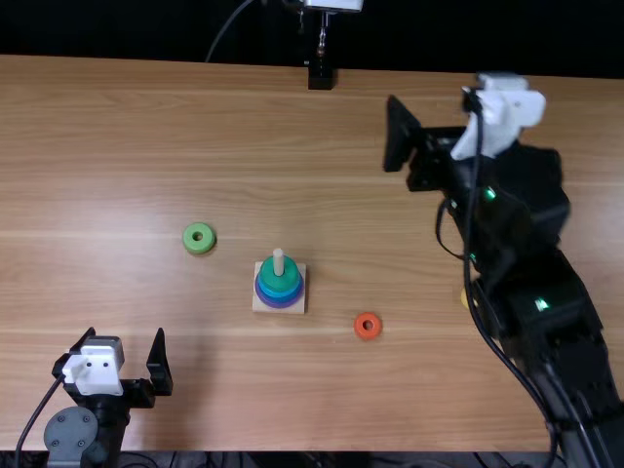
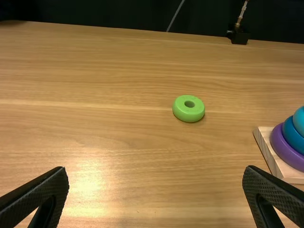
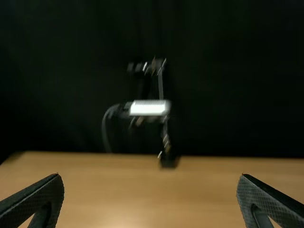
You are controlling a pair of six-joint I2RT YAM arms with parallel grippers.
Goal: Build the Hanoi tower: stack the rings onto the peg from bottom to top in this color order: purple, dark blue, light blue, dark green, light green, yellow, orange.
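Fingers of the left gripper [image 1: 125, 334] stand wide apart with nothing between them, over the near left corner of the table [image 1: 107, 166]; the left arm sits low there, its gripper aimed toward the far edge. Just inward of it, farther from the near edge, the light green ring [image 1: 199, 238] lies flat and loose. Next comes the wooden base [image 1: 261, 305], left of the table's middle and nearer the near edge than the far one, with the peg [image 1: 278, 261] upright. Threaded on it are the purple ring [image 1: 277, 301] at the bottom, blue above that and the dark green ring [image 1: 281, 273] uppermost, the peg's tip standing clear. Right of the base, a little closer to the near edge, lies the orange ring [image 1: 368, 326]. Beyond it the right arm slants from the near right corner toward the far edge, its gripper [image 1: 435, 129] raised above the table and pointing at the far side, fingers spread and holding nothing. Beside its forearm, the yellow ring [image 1: 465, 298] lies partly covered from above
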